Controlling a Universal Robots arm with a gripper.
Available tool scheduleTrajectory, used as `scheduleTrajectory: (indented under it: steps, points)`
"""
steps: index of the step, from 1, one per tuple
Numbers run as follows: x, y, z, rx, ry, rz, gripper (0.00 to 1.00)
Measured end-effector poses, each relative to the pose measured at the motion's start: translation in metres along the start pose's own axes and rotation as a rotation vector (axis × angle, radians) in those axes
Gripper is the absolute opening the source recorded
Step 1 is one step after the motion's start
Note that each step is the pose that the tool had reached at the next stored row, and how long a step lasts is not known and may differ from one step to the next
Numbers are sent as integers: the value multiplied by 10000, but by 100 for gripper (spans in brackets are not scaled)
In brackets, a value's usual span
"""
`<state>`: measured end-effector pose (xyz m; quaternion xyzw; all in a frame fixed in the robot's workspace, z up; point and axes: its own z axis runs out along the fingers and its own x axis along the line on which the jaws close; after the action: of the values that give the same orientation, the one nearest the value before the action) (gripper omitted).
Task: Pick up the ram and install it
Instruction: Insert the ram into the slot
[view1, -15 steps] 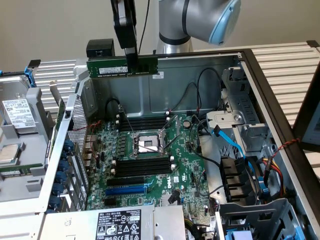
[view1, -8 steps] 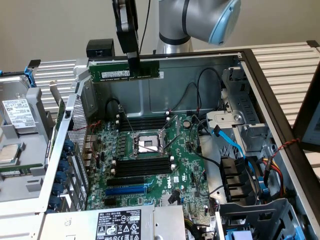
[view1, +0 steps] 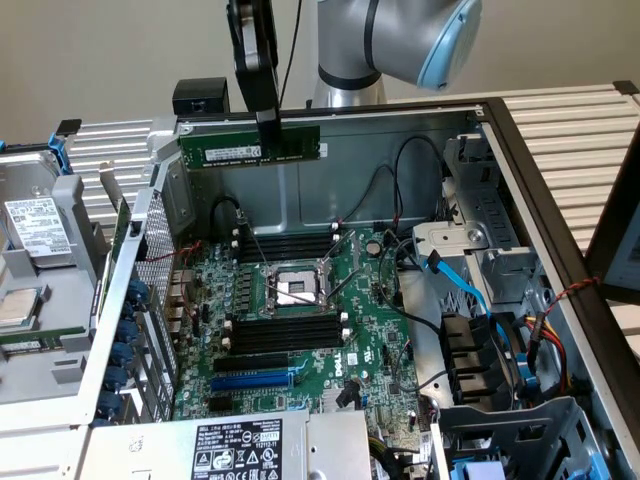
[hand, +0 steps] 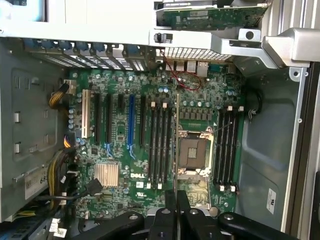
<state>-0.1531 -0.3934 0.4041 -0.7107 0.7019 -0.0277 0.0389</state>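
pincer: clamped narrow on ram, upper edge, near mid-length.
ram: held level and on edge, sticking out both sides of pincer, raised over open case.
memory slots: seen well below pincer, apart from ram.

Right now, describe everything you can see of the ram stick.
The ram stick is a long, thin green circuit board with a white label strip along its face. It hangs level and on edge in the air, by the top of the open case wall, above the motherboard and clear of it. The jaws pinch it from above near its middle, shut on its faces. Nothing else touches it.
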Motion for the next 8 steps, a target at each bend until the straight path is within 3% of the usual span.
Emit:
scheduleTrajectory:
  steps: [1, 2, 8]
  points:
    - [-2, 5, 57, -9, 1, -3, 13]
    - [-45, -90, 208, -43, 4, -2, 13]
    - [-70, -97, 221, -48, 27, 12, 13]
